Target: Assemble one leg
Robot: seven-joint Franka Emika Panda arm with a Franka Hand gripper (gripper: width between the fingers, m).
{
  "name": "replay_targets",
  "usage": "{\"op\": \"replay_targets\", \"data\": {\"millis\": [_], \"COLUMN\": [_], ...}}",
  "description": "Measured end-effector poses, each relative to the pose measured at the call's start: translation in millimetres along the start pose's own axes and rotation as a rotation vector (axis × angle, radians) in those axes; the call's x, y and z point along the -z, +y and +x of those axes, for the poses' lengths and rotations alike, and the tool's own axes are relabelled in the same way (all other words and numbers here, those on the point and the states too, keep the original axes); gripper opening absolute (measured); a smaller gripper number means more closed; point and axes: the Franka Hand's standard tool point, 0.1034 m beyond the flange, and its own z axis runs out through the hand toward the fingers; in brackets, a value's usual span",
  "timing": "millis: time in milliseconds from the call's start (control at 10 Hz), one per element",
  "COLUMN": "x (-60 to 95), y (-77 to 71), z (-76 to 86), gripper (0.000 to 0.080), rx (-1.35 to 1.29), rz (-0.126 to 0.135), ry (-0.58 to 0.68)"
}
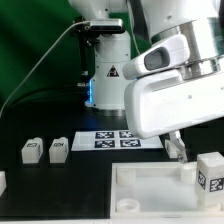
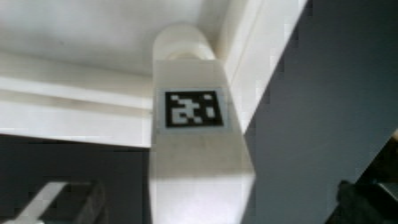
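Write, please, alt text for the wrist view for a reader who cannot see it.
A white leg with a black-and-white marker tag fills the middle of the picture, its far end standing in a rounded corner socket of the large flat white board. Two blurred fingers show on either side of it, apart from it, over the dark table.

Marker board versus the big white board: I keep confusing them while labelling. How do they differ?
The marker board is thin and carries black-and-white tags; the big white board is thicker and shows none. The marker board lies farther back in the exterior view; the big white board lies in front, with the gripper at its far edge. Both are white and lie flat on the table.
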Motion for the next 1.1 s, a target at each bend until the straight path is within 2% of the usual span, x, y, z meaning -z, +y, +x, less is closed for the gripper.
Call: {"op": "replay_targets", "data": {"millis": [200, 300, 400, 500, 900, 1100], "x": [-6.5, -8.3, -12.2, -15.0, -18.8, -18.9], "y": [-0.3, 1.2, 5.7, 10.9, 12.1, 11.6], "z": [-7.8, -6.6, -1.8, -0.9, 1.3, 1.4], "gripper": [0.0649, 0.0649, 0.0649, 0.0649, 0.0649, 0.0388], "rx": [0.005, 0.017, 0.010, 0.003, 0.000, -0.018], "rz": [0.030, 0.037, 0.044, 0.038, 0.034, 0.033], "ry": [-0.197, -0.279, -0.297, -0.285, -0.260, -0.260]}}
